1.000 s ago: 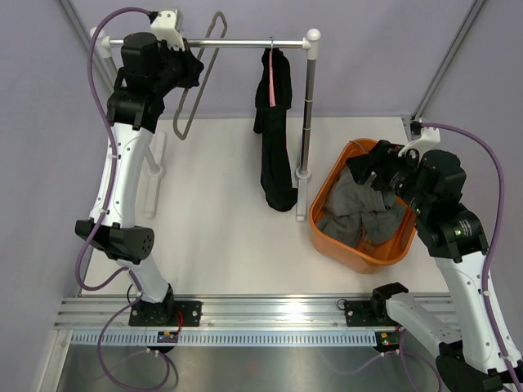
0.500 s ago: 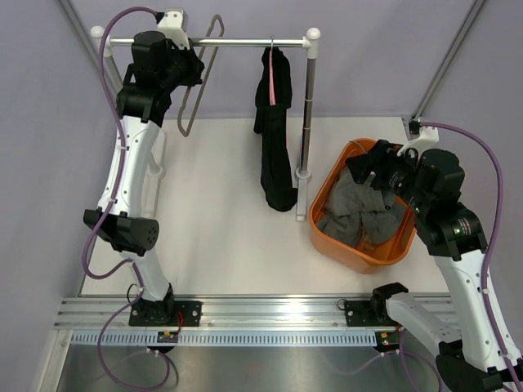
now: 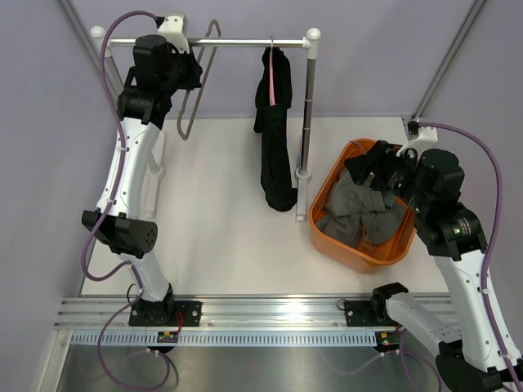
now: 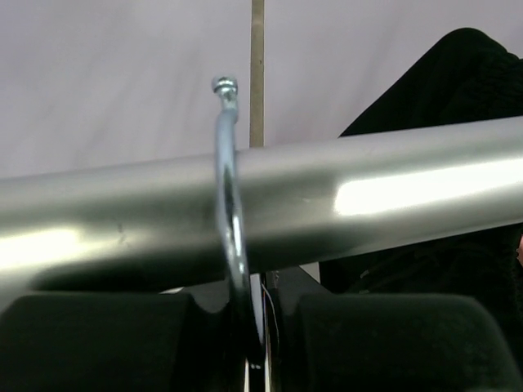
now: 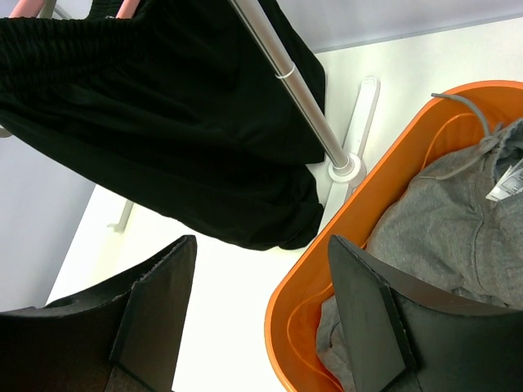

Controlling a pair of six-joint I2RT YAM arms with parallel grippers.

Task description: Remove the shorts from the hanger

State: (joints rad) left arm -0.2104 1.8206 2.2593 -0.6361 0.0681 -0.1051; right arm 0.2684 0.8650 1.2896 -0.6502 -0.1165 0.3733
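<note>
White table w/ a clothes rack at the back; its silver rail runs L-R across the top. Black shorts hang on a pink hanger near the rail's right end, just left of the rack's upright post, bottom end draped down to the tabletop. Orange basket sits right of the post, grey clothes heaped inside.

Left claw is up at the rail's left end, well apart from the shorts. In the left wrist view a bare wire hanger's hook loops over the rail and runs down btwn the two black fingers. Gap there is narrow and dark, the pads closed on the wire.

Right claw hovers over the basket's back rim, fingers spread wide, nothing btwn them (shorts and post show beyond in its own cam).
</note>
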